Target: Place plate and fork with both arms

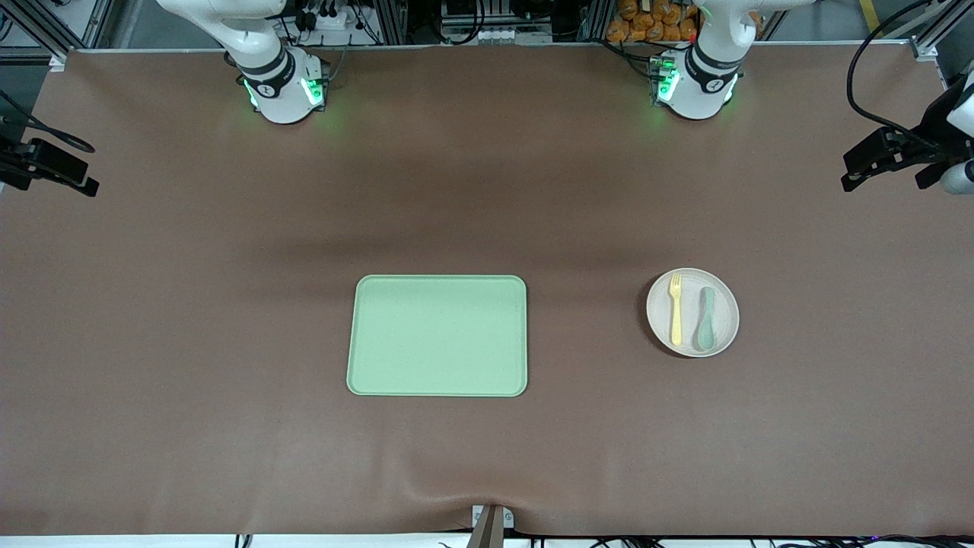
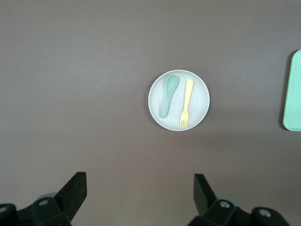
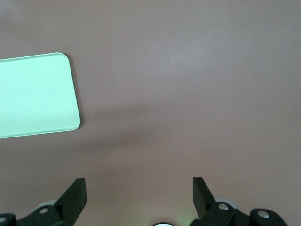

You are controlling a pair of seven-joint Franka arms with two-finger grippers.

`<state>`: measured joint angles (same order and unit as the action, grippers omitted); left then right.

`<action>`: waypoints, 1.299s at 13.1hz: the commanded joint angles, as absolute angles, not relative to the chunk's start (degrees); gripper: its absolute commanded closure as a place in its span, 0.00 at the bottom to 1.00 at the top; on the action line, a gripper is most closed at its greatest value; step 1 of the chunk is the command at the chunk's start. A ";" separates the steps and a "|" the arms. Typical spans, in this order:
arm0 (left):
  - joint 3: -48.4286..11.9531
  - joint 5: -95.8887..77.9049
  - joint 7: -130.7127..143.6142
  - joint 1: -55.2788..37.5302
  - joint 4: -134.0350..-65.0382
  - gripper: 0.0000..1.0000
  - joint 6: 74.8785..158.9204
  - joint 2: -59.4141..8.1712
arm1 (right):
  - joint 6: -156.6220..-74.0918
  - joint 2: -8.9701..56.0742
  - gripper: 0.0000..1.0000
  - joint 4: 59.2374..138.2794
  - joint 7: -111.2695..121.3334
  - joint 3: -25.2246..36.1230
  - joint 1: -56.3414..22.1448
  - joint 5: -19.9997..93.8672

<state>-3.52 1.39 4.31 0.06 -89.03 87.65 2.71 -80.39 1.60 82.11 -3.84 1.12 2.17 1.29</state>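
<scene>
While both arms wait raised at the edges of the scene, the stock on the brown bench (image 1: 152, 342) reads as follows.

Item 1: plate (image 1: 723, 335), round, pale beige, shallow raised rim; lying flat toward the left arm's end of the bench, well apart from the tray.

Item 2: fork (image 1: 675, 308), pale yellow, slim; lying on the plate, tines pointing toward the robots' bases.

Item 3: spoon (image 1: 707, 318), grey-green; lying on the plate just beside the fork and roughly parallel to it, bowl end nearer the front camera.

Item 4: tray (image 1: 437, 335), rectangular, light green, rounded corners; lying flat near the middle of the bench, nothing on it.

Item 5: left end effector (image 2: 140, 188), black, jaws spread wide, holding nothing; high over bare bench, with the plate in its wrist view.

Item 6: right end effector (image 3: 139, 188), black, jaws spread wide, holding nothing; high over bare bench, a corner of the tray in its wrist view.
</scene>
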 commanded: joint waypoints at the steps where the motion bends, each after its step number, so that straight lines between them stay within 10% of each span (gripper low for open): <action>1: -3.52 0.79 3.52 0.44 -88.51 0.00 85.96 3.25 | -80.24 1.67 0.00 81.48 -3.16 0.18 3.69 2.46; 17: -3.25 -2.64 3.69 3.34 -99.74 0.00 95.87 2.37 | -80.24 1.93 0.00 81.47 -3.08 0.09 4.22 3.60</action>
